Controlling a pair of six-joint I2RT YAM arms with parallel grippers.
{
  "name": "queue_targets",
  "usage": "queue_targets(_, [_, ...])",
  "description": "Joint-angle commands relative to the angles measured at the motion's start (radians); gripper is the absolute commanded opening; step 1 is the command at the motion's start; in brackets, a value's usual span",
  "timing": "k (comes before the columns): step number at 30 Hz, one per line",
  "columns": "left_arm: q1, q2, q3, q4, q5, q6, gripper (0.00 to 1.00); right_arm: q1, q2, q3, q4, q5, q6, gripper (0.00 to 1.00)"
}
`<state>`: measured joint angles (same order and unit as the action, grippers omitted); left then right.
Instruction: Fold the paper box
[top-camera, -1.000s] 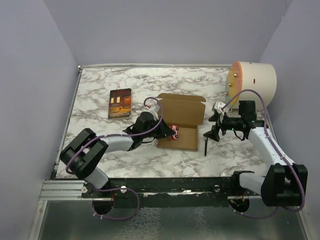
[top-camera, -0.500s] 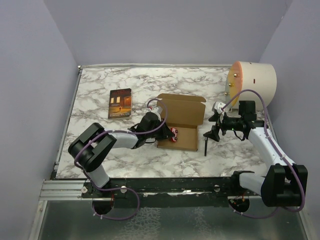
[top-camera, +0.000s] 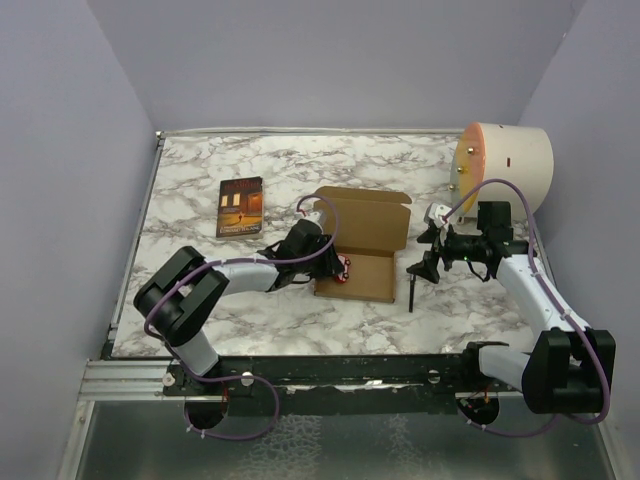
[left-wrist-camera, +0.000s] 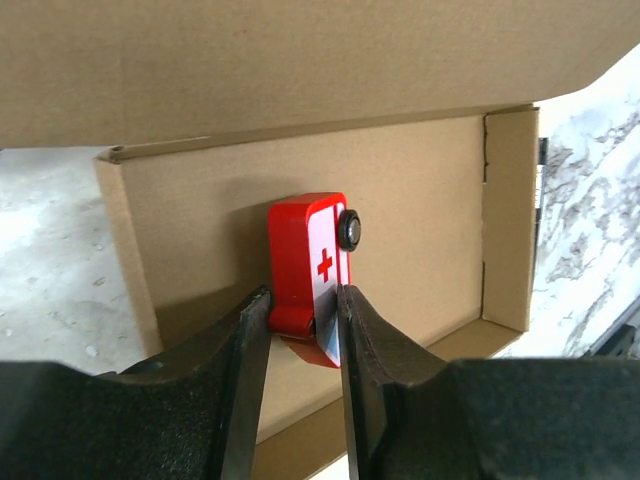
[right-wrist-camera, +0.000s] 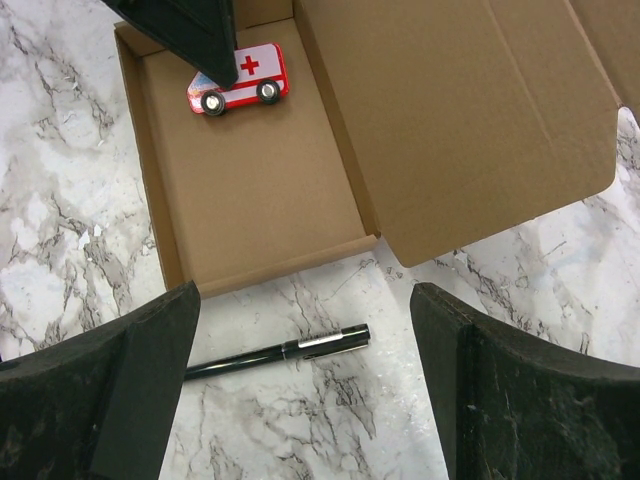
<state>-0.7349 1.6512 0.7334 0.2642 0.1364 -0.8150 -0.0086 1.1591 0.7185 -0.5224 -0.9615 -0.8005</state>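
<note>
Mid-table, slightly toward the right edge, sits the paper box (top-camera: 365, 250), brown corrugated. Tray is formed with low walls up, and the lid flap (top-camera: 368, 212) lies open toward the far edge. A red-and-white toy ambulance (left-wrist-camera: 305, 265) sits in the tray's left end. The left gripper (left-wrist-camera: 302, 300) reaches in over the left wall, jaws part open and straddling the ambulance, fingers (left-wrist-camera: 255, 340) right against its sides; cannot tell if it grips or only flanks it. The right gripper (right-wrist-camera: 305, 300) hovers off the box's right end, jaws spread wide, holding nothing. A black pen (right-wrist-camera: 280, 352) lies on the marble table (top-camera: 200, 170) just beside the box's right wall. A dark book (top-camera: 240, 207) sits toward the far left corner, and a cream cylinder (top-camera: 505, 165) lies at the far right corner.
</note>
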Motion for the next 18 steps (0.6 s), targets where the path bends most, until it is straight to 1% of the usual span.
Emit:
queue_targets(1, [-0.006,-0.047,0.033,-0.082,-0.07,0.056,0.35,-0.007,-0.019,-0.006,-0.007,-0.014,-0.016,0.87])
queue_targets(9, [-0.007,-0.101,0.066,-0.171,-0.127,0.095,0.38,-0.007,-0.021,-0.006,-0.007,-0.016,-0.016,0.87])
queue_targets(14, [-0.008,-0.184,0.076,-0.227,-0.177,0.127,0.39,-0.007,-0.02,-0.006,-0.008,-0.017,-0.016,0.87])
queue_targets(18, [-0.008,-0.29,0.051,-0.227,-0.217,0.178,0.39,-0.007,-0.019,-0.007,-0.008,-0.019,-0.015,0.87])
